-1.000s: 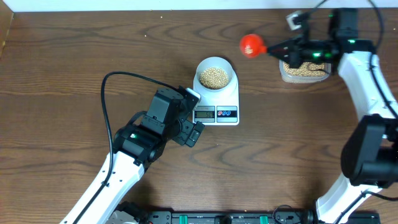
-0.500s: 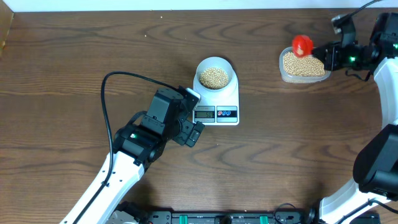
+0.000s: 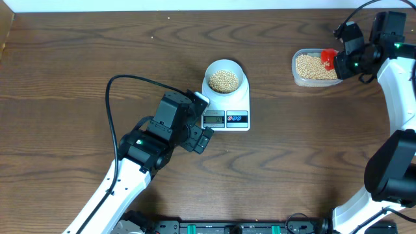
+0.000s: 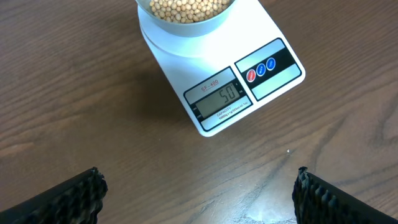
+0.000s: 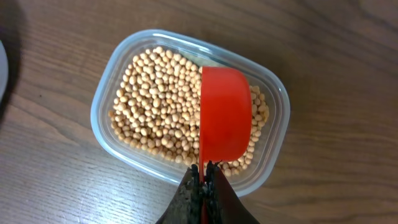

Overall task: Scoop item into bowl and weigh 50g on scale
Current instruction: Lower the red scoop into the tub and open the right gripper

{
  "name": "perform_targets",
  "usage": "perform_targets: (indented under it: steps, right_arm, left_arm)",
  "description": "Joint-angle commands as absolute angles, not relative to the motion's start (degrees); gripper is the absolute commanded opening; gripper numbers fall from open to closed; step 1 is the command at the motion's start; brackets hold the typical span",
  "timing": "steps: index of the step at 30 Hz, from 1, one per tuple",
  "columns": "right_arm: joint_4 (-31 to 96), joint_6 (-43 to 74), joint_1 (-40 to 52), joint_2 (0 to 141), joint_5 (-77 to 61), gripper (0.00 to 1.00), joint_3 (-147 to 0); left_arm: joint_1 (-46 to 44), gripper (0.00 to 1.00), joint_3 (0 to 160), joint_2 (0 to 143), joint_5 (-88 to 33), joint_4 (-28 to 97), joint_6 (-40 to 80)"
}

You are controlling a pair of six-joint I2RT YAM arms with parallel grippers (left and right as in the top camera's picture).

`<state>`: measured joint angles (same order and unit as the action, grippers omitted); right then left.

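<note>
fifty is the figure on the display (image 4: pixel 219 101) of the scale (image 4: pixel 180 68), as the left wrist view reads it, so the weighing looks all but done. the bowl (image 4: pixel 186 29) sits on the scale's platform, back from the display, and holds a good heap of beans (image 4: pixel 186 7). none lie spilled on the bench (image 3: pixel 78 52) around it, as far as can be seen.

the right claw (image 5: pixel 204 174) is clamped shut on the handle of a red scoop (image 5: pixel 225 115), far off at the right back corner of the bench. the scoop hangs over the clear tub (image 5: pixel 99 118) of spare beans, turned on its side. whether any beans are in it cannot be told from here.

the left claw (image 4: pixel 196 193) stands wide open and empty, just in front of the scale and touching nothing.

by my judgement the scooping and topping up are finished. what is left is small: put the scoop down in or beside the tub, let go of it, and draw both arms clear without nudging the scale. another scoopful would likely overshoot the mark.
</note>
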<state>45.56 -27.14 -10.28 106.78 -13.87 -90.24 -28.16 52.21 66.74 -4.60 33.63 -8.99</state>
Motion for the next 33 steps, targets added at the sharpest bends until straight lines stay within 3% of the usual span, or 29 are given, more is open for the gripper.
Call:
perform_targets:
  steps: [1, 4, 7, 15, 17, 19, 23, 28, 31, 33]
  right_arm:
    - [46.1, -27.7, -9.6, 105.2, -11.9, 0.04, -91.1]
    - [46.0, -28.0, -9.3, 105.2, -11.9, 0.13, -91.1]
    - [46.0, -26.0, -8.9, 105.2, -12.8, 0.15, -91.1]
    - [45.7, -1.6, -9.1, 105.2, -14.1, 0.18, -91.1]
    - [45.7, 5.0, -9.1, 105.2, -14.1, 0.26, -91.1]
    - [45.7, 11.2, -9.1, 105.2, -14.1, 0.45, -91.0]
    - [45.9, 17.2, -9.0, 105.2, -14.1, 0.73, -91.0]
    - [46.6, 18.4, -9.0, 105.2, -14.1, 0.85, -91.0]
    - [48.9, 20.0, -9.0, 105.2, -14.1, 0.99, -91.0]
    - [51.3, 19.9, -9.0, 105.2, -14.0, 0.99, -91.0]
  left_arm:
    - [-27.9, 0.98, 53.8, 66.2, -5.1, 33.8, -8.7]
    - [-27.9, 0.98, 53.8, 66.2, -5.1, 33.8, -8.7]
    - [-27.9, 0.98, 53.8, 66.2, -5.1, 33.8, -8.7]
    - [-27.9, 0.98, 53.8, 66.2, -5.1, 33.8, -8.7]
    - [-27.9, 0.98, 53.8, 66.2, -5.1, 33.8, -8.7]
    - [-27.9, 0.98, 53.8, 66.2, -5.1, 33.8, -8.7]
    - [-27.9, 0.98, 53.8, 66.2, -5.1, 33.8, -8.7]
    - [-27.9, 0.98, 53.8, 66.2, -5.1, 33.8, -8.7]
    - [-27.9, 0.98, 53.8, 66.2, -5.1, 33.8, -8.7]
    - [-27.9, 0.98, 53.8, 66.2, -5.1, 33.8, -8.7]
